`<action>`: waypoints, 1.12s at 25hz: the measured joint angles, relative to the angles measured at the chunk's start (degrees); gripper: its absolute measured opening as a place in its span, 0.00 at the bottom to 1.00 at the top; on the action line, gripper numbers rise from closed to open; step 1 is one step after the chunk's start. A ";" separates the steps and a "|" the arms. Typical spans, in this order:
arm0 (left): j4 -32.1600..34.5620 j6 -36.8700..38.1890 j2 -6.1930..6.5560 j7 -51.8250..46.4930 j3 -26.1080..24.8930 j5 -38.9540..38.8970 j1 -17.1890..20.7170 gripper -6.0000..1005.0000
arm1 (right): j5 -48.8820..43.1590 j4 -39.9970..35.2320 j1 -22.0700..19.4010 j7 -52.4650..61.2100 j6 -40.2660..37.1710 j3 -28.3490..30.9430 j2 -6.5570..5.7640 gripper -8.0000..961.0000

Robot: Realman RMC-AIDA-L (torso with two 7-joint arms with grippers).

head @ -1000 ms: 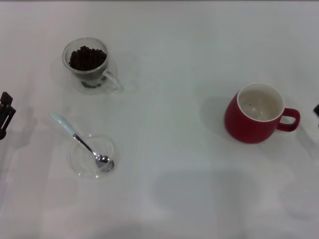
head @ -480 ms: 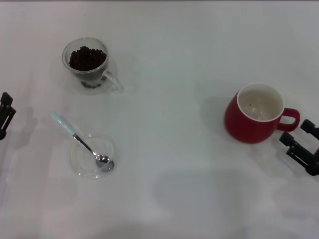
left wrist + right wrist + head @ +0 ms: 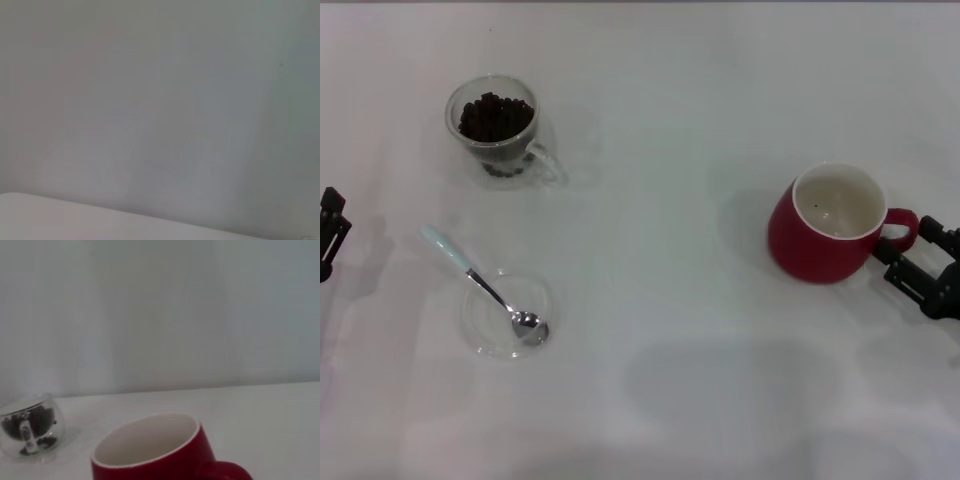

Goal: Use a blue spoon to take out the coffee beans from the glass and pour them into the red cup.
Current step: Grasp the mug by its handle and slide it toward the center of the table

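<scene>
Red cup (image 3: 828, 225) sat on the tabletop (image 3: 660, 300), right gripper (image 3: 910, 262) fingers spread around its handle, gripping nothing; they should close squarely. Left gripper (image 3: 330, 232) idled far to the left, fingers' state unclear.

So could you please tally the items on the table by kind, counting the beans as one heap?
Red cup: 1
Glass: 1
Bean heap: 1
Spoon: 1
Clear dish: 1
Total: 5
</scene>
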 joint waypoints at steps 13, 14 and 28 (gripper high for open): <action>-0.09 0.16 0.04 0.01 -0.04 0.00 -0.21 0.87 | 1.21 -2.15 3.17 -0.16 6.57 1.13 -0.12 0.70; -0.09 0.17 0.04 0.01 -0.06 0.00 -0.18 0.87 | 1.31 -2.18 3.37 -0.16 6.86 1.14 -0.12 0.70; -0.21 0.22 0.04 0.00 -0.09 -0.04 -0.09 0.87 | 1.47 -2.83 6.65 0.20 10.10 1.18 -0.21 0.66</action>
